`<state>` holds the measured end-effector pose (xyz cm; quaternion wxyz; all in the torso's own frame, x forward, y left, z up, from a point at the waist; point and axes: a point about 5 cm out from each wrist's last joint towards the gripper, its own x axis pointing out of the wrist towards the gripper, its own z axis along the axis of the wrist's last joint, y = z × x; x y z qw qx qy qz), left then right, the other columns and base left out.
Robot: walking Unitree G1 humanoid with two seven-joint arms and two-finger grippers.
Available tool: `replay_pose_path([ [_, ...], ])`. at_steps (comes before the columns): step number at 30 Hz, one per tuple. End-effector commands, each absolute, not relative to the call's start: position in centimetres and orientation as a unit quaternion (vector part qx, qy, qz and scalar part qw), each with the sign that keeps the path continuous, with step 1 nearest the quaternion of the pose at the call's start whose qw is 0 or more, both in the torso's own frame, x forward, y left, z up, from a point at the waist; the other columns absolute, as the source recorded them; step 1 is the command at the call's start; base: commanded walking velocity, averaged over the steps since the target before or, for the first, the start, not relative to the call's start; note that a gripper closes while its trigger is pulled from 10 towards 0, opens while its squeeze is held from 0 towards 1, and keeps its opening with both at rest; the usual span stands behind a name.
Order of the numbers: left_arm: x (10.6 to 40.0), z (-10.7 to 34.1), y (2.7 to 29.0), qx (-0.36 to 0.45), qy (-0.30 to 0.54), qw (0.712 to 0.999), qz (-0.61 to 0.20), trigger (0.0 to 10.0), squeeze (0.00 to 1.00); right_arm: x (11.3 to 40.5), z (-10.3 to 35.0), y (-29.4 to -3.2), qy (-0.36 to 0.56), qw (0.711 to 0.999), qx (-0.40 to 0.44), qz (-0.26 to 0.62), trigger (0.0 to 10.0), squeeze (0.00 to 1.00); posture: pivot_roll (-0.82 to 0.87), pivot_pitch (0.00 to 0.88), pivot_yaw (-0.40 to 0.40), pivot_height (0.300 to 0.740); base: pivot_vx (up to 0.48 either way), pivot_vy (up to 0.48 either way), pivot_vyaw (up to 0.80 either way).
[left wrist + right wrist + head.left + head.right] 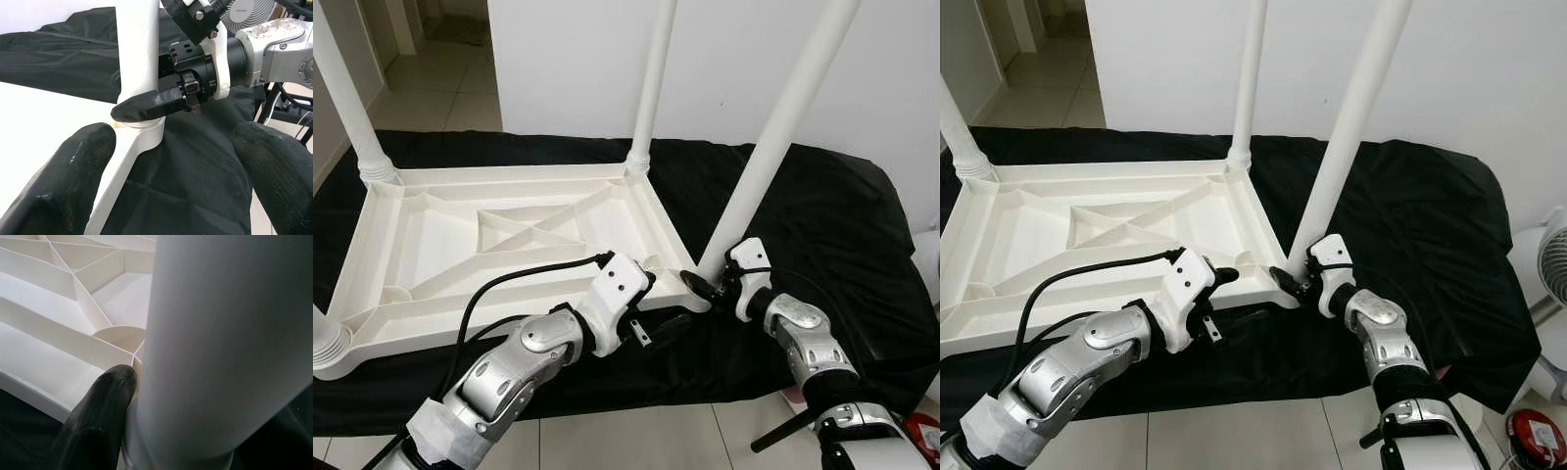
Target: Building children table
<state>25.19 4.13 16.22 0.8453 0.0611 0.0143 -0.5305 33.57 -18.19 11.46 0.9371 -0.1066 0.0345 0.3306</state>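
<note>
Head view: the white tabletop (509, 235) lies upside down on a black cloth (822, 225), ribs up, so legs can go into the corner sockets.
Near-right leg (773, 147): leans at a slant from its corner (probably not yet seated straight).
Right gripper (713, 284): closed on that leg's base, one finger (102, 401) pressed to it, likely steadying it.
Left gripper (1219, 279): fingers (68, 171) spread wide, holding nothing, just beside the same corner.
Edges: this corner sits near the cloth's front edge.
Room: open cloth to the right; three other legs (651, 83) stand well apart.
</note>
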Motion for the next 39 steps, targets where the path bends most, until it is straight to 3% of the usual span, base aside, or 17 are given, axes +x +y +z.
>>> replay_pose_path([
  [1, 24.6, 16.3, 3.9, 0.061, 0.017, 0.809, -0.584, 10.0, 0.0, 32.9, 9.6, -18.8, 0.081, 0.931, -0.111, 0.339, 4.4, 0.0, -0.02, 0.0, -0.084, 0.74, 0.0, 0.0, 0.0],
  [2, 24.6, 16.3, 3.9, 0.061, 0.017, 0.809, -0.584, 10.0, 0.0, 32.9, 9.5, -18.8, 0.081, 0.933, -0.11, 0.333, 10.0, 0.0, -0.02, 0.0, -0.085, 0.74, 0.0, 0.0, 0.0],
  [15, 24.3, 16.1, 3.7, 0.056, 0.021, 0.807, -0.588, 10.0, 0.0, 33.3, 9.5, -17.2, 0.081, 0.977, -0.02, 0.199, 10.0, 0.0, -0.03, 0.0, -0.084, 0.74, 0.0, 0.0, 0.0],
  [17, 24.2, 16.0, 3.7, 0.055, 0.022, 0.806, -0.589, 10.0, 0.0, 33.2, 9.8, -17.0, 0.073, 0.987, 0.004, 0.143, 10.0, 0.0, -0.03, 0.0, -0.09, 0.74, 0.0, 0.0, 0.0],
  [21, 24.1, 15.9, 3.6, 0.054, 0.024, 0.805, -0.59, 10.0, 0.0, 32.6, 10.3, -16.3, 0.06, 0.995, 0.019, 0.078, 10.0, 0.0, -0.03, 0.0, -0.092, 0.74, 0.0, 0.0, 0.0],
  [24, 24.1, 15.9, 3.6, 0.054, 0.024, 0.805, -0.59, 10.0, 0.0, 32.6, 10.3, -16.3, 0.06, 0.995, 0.019, 0.078, 10.0, 0.0, -0.03, 0.0, -0.092, 0.74, 0.0, 0.0, 0.0],
  [26, 24.0, 15.8, 3.5, 0.053, 0.025, 0.804, -0.592, 10.0, 0.0, 31.4, 10.3, -15.2, 0.062, 0.998, 0.029, -0.015, 10.0, 0.0, -0.03, 0.0, -0.094, 0.74, 0.0, 0.0, 0.0],
  [30, 23.9, 15.8, 3.5, 0.053, 0.025, 0.803, -0.593, 10.0, 0.0, 30.1, 10.3, -14.5, 0.077, 0.991, 0.038, -0.101, 10.0, 0.0, -0.03, 0.0, -0.094, 0.74, 0.0, 0.0, 0.0],
  [39, 23.8, 15.8, 3.6, 0.052, 0.027, 0.803, -0.593, 10.0, 0.0, 30.0, 10.4, -13.1, 0.081, 0.992, 0.054, -0.077, 10.0, 0.0, -0.02, 0.0, -0.094, 0.74, 0.0, 0.0, 0.0],
])
